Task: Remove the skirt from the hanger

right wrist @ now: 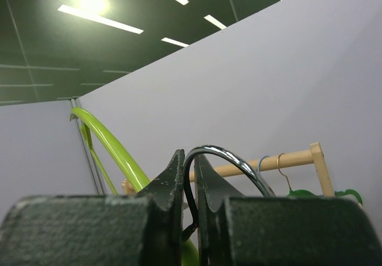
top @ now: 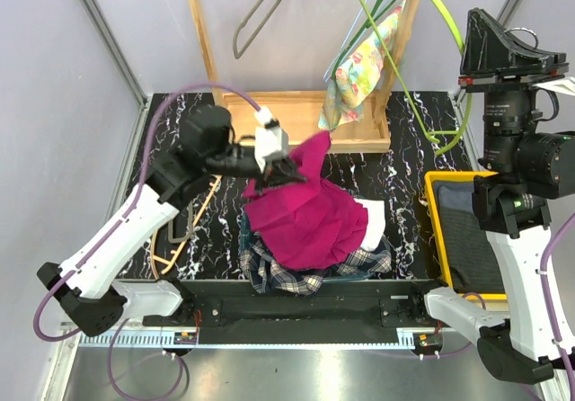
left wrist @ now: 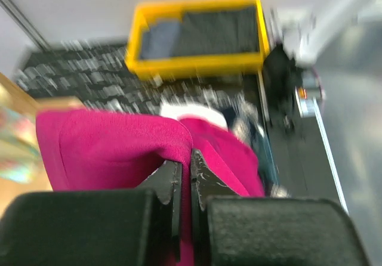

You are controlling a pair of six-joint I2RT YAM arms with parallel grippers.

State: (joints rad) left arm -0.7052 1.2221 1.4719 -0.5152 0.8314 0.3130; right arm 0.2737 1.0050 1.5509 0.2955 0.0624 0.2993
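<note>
The magenta skirt (top: 305, 212) is off the hanger and drapes over a pile of clothes at the table's middle. My left gripper (top: 289, 172) is shut on the skirt's upper corner and holds it lifted. In the left wrist view, the jaws (left wrist: 185, 158) pinch a fold of the skirt (left wrist: 107, 141). The lime green hanger (top: 445, 14) is bare at the upper right. My right gripper (right wrist: 189, 158) is shut on its chrome hook (right wrist: 239, 161) and points upward. The green hanger arm (right wrist: 110, 147) shows to its left.
A wooden rack (top: 305, 113) stands at the back with a grey wire hanger (top: 260, 10) and a floral garment (top: 359, 59). Plaid cloth (top: 278, 271) and a white garment (top: 373, 221) lie under the skirt. A yellow bin (top: 436, 230) sits at right. Hangers (top: 180, 239) lie at left.
</note>
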